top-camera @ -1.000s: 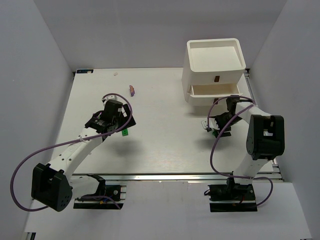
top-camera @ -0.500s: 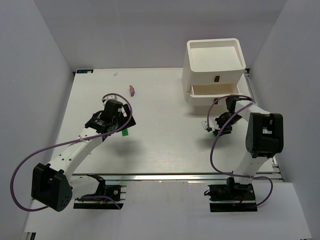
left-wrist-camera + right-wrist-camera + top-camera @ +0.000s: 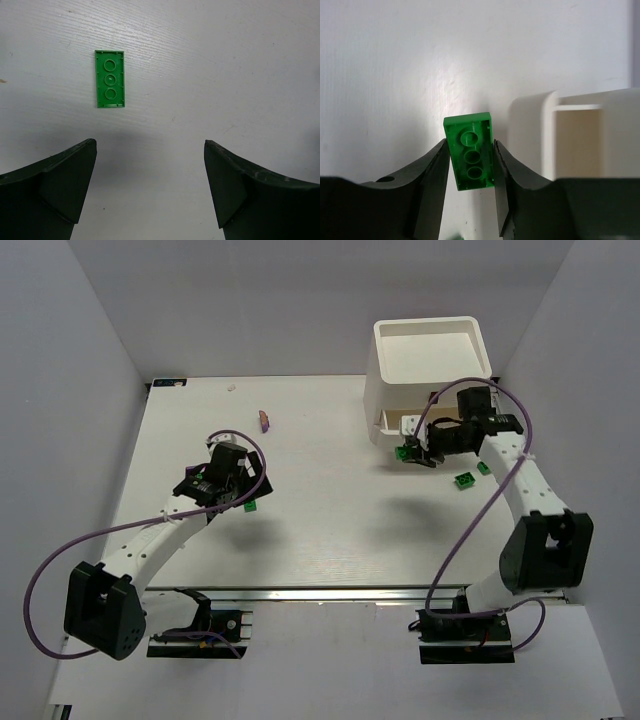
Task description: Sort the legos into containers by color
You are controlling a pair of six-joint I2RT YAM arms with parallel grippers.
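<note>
Right now we've got the right gripper [image 3: 470, 167] clamped on a green brick [image 3: 469, 150], held just in front of the white drawer unit [image 3: 428, 365], whose drawer [image 3: 398, 422] sits pulled out. The left gripper [image 3: 150, 150] hangs with jaws spread wide over a second green brick [image 3: 109, 78] lying flat on the table [image 3: 320, 530], not touching it. We also spot a purple brick [image 3: 264, 420] near the far edge.

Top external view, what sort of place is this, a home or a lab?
Probably a robot lab test cell: plain white walls around a white table, two purple-cabled arms bolted at its near edge, small green lego bricks beside a white plastic drawer unit.
</note>
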